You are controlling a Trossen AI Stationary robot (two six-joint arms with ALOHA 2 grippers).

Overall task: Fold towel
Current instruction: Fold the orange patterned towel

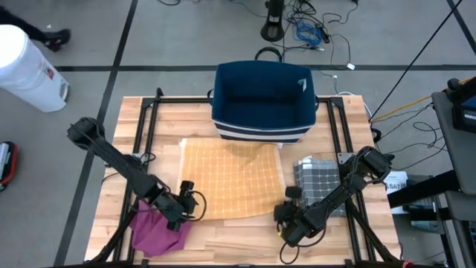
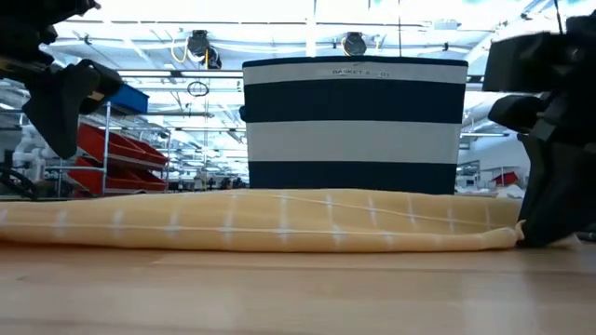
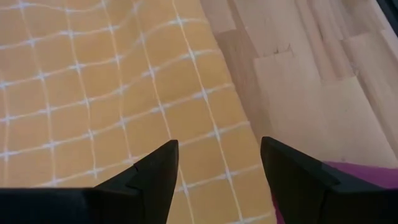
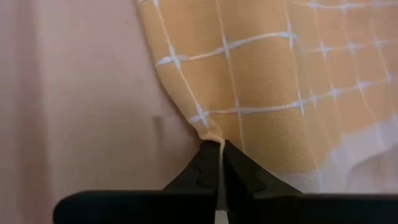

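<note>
At the near edge of the bench (image 1: pixel 223 238), the right gripper (image 4: pixel 219 148) has its fingers pressed together on the near right corner of the towel (image 1: pixel 232 179), with a small pucker of fabric caught at the tips. The left gripper (image 3: pixel 217 163) hovers over the near left corner with its fingers apart, not yet touching cloth.

Procedure for the step in hand, as judged from here: bring the left gripper down so its fingers straddle the towel's edge, close on a single layer only, and match the depth of bite taken on the right. Raise both corners together and evenly; an uneven lift would probably skew the fold line. Carry the near edge toward the far edge, keeping the cloth lightly taut.

The towel lies flat and spread in the middle of the bench, roughly square. It is a thin, soft woven cloth, yellow-orange with a fine white grid, and limp enough to ripple along its near hem. The bench is light butcher-block wood, smooth and seamed. A crumpled magenta cloth (image 1: pixel 158 229) sits just beside the left gripper; a folded grey checked cloth (image 1: pixel 321 179) lies to the right. Beyond the towel stands a navy and white striped fabric basket (image 1: pixel 264 100), soft-walled and open-topped.
</note>
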